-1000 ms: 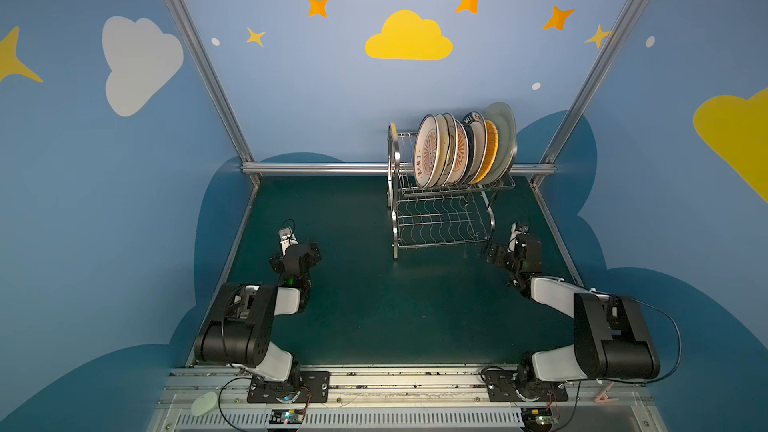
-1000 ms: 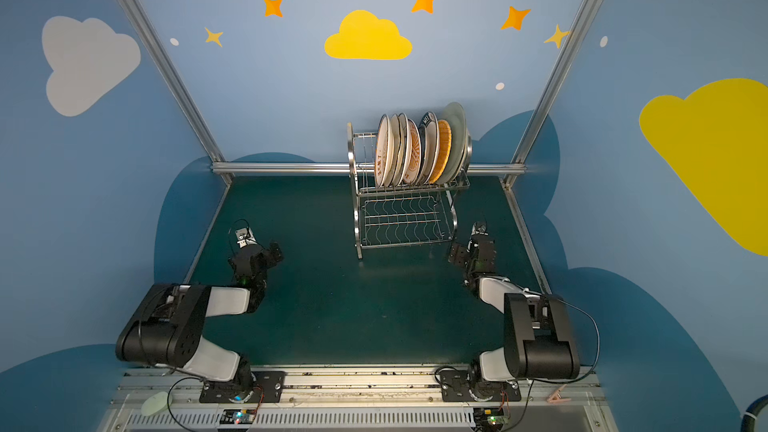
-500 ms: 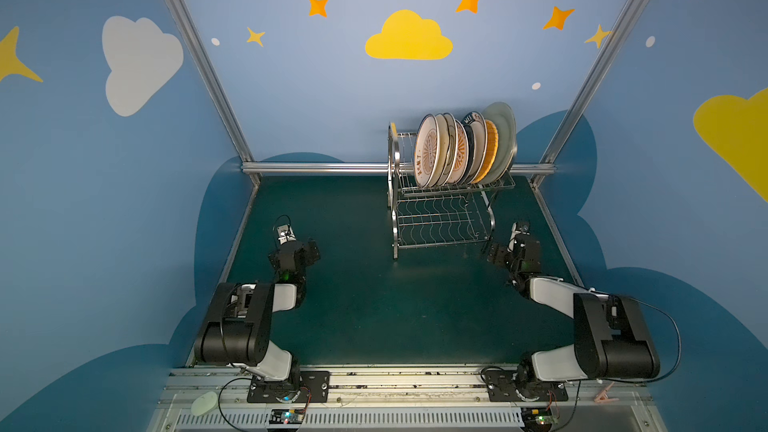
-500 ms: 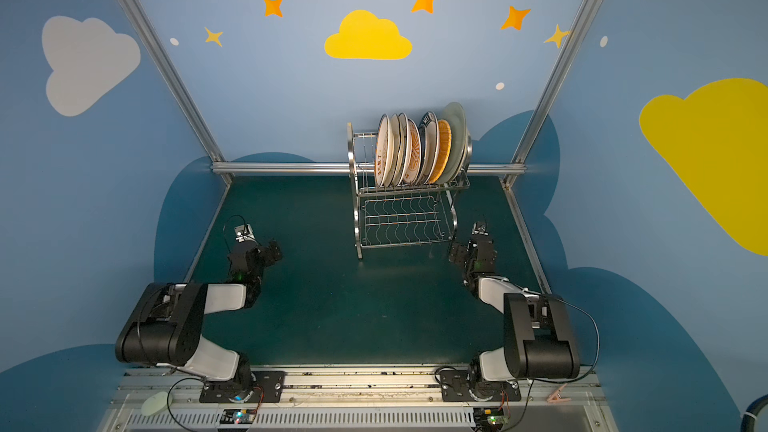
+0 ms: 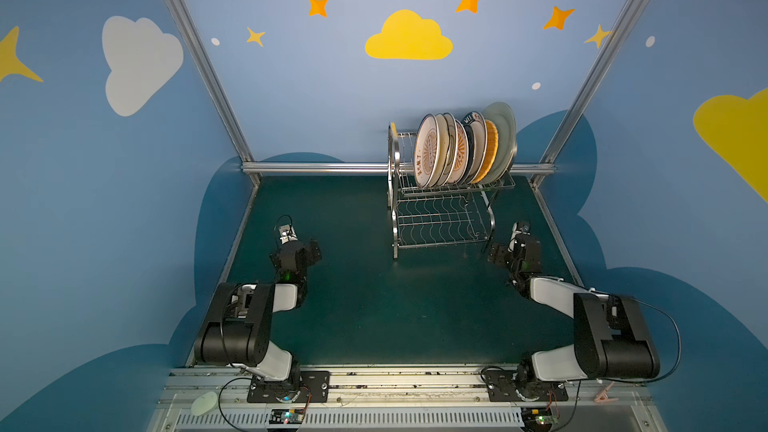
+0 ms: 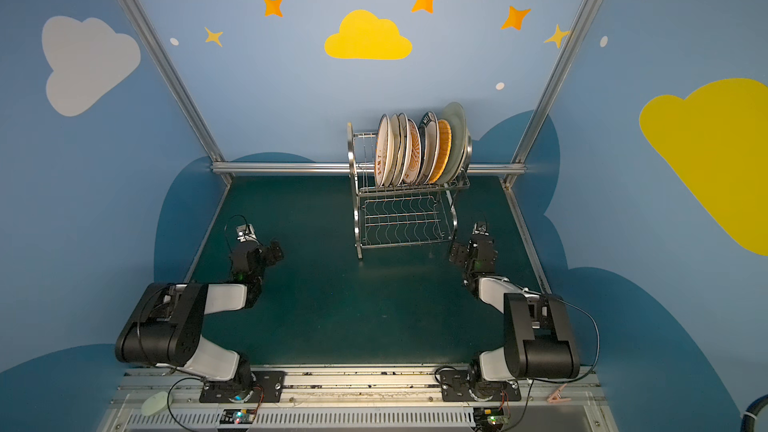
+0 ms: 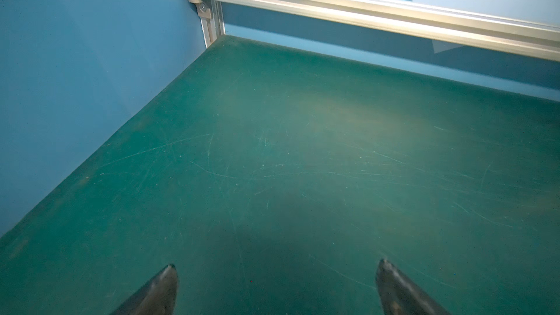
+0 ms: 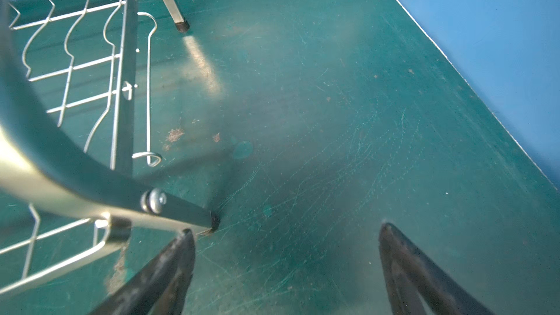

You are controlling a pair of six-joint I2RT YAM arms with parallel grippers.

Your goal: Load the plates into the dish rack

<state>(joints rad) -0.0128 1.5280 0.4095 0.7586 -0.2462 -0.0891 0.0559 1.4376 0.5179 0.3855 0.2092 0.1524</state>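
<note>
The dish rack (image 5: pixel 440 218) (image 6: pixel 401 222) stands at the back of the green mat in both top views. Several plates (image 5: pixel 428 151) (image 6: pixel 384 151) stand on edge in its upper tier, a brown-sunburst one at the left end and a pale green one (image 5: pixel 503 126) at the right. Its wavy-wire lower shelf holds nothing. My left gripper (image 5: pixel 305 247) (image 7: pixel 277 263) hovers open over bare mat, far left of the rack. My right gripper (image 5: pixel 509 253) (image 8: pixel 286 227) is open and empty beside the rack's near right foot (image 8: pixel 213 221), one fingertip (image 8: pixel 185 237) close to it.
Blue walls and aluminium frame bars (image 5: pixel 324 168) (image 7: pixel 363 10) close in the mat (image 5: pixel 374 284) at the back and sides. The right wall (image 8: pixel 500 40) runs near the right gripper. A base rail (image 5: pixel 374 380) lies along the front.
The left gripper has shifted slightly over the mat. Right arm, rack and plates have not moved.
</note>
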